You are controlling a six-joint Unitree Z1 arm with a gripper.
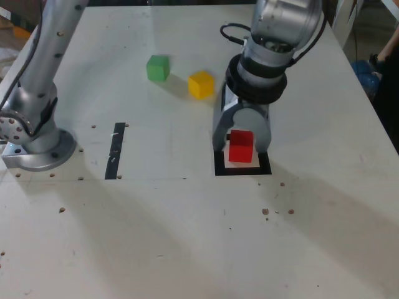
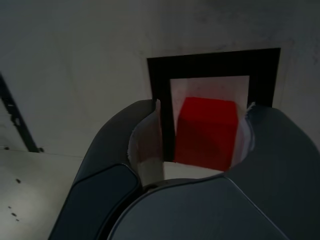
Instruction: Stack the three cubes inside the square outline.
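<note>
Now red cube (image 1: 241, 147) sits inside square outline (image 1: 218, 169), on white middle, black tape showing round it. Claw (image 1: 240, 138) hangs straight over square, pointing down. Jaws partly apart, one on each side of red cube. Wrist view: small gap between cube and one pad (image 2: 149, 145); other side too close to tell if touching. Yellow cube (image 1: 201, 84) and green cube (image 1: 158, 67) sit further back on bench (image 1: 187, 237), near each other, apart from square.
</note>
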